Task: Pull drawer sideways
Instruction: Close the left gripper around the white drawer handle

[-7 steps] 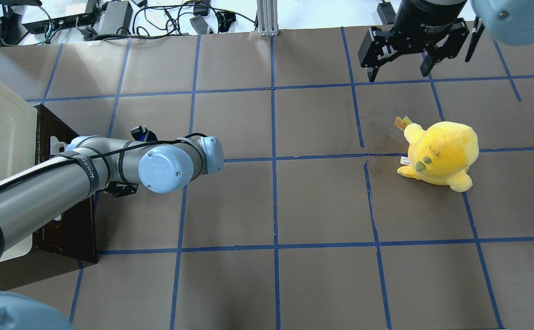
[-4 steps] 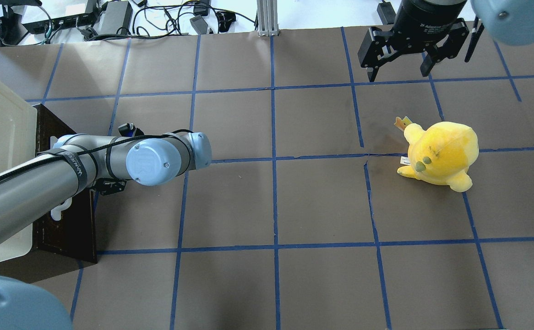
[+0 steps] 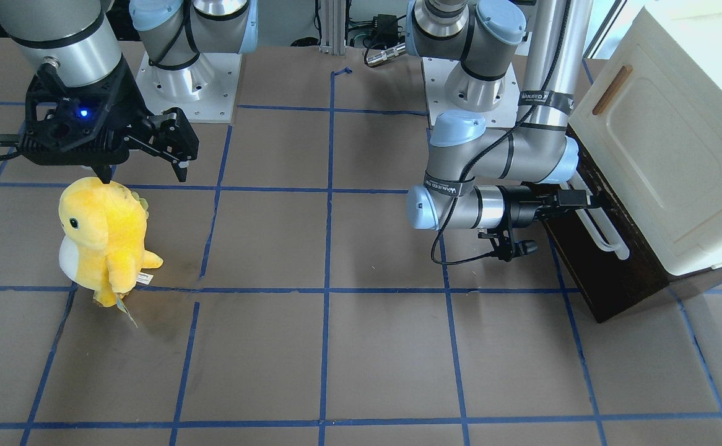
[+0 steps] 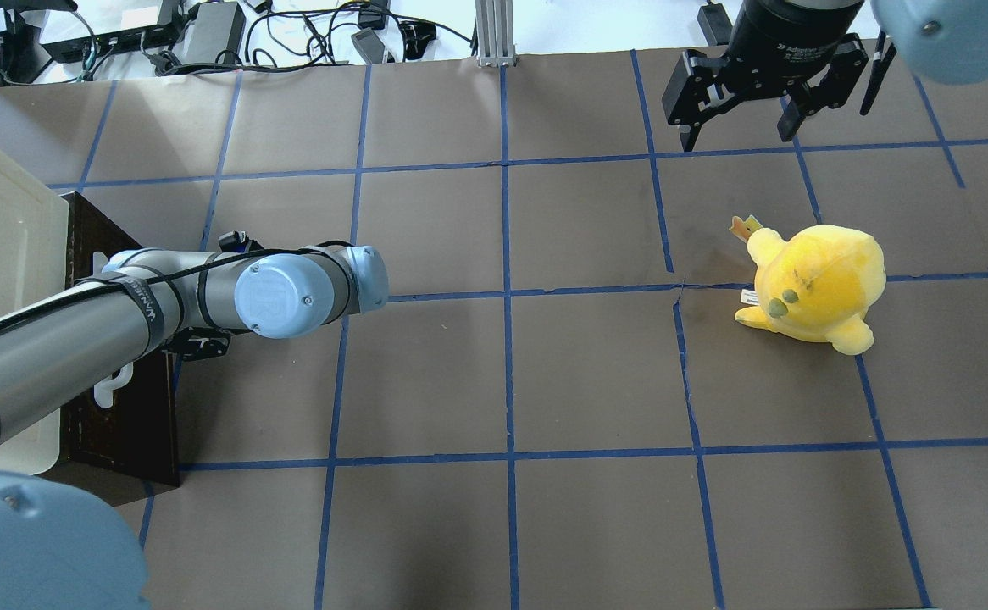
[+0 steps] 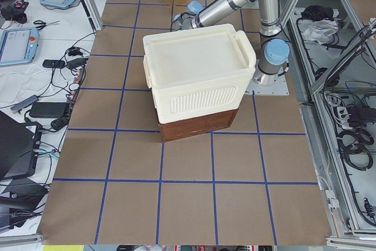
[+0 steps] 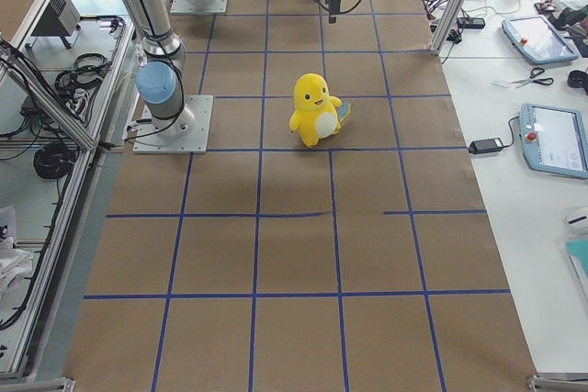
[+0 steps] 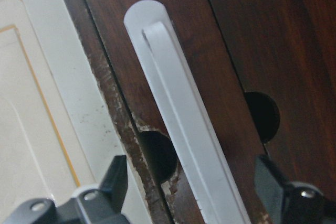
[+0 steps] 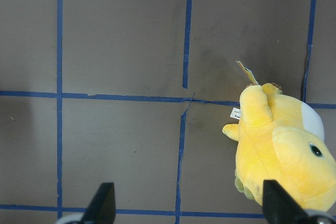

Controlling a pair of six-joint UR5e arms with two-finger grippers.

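The drawer [image 3: 590, 272] sits at the bottom of a cream cabinet [image 3: 664, 142] at the table's end on the robot's left. Its dark brown wooden front faces along the table, with the long white bar handle [image 7: 184, 119] running across it. In the left wrist view, the left gripper [image 7: 190, 171] has its 2 fingers spread wide, 1 on each side of the bar and neither touching it. The front-facing view shows the same gripper [image 3: 574, 199] pointing sideways at the drawer front, right at the handle [image 3: 605, 238].

Compared with 1.0 s ago, the left arm's wrist lies closer to the cabinet in the overhead view, and its blue-capped joint is nearer the drawer front. Since 0.6 s ago it has barely shifted. The drawer front [image 4: 125, 419] stands on the same spot of the blue tape grid as before, so it has not slid.

Above the drawer, the cabinet door carries a small wooden handle [image 3: 612, 90].

Well apart, on the other half of the brown table [image 4: 545, 381], a yellow plush dinosaur [image 4: 812, 288] stands upright, unmoved. The right gripper [image 4: 736, 140] hangs above the table, just beyond the toy as seen from overhead. Its fingers are spread and hold nothing, and its position matches both earlier frames. The right wrist camera looks straight down on the plush [image 8: 278, 150].
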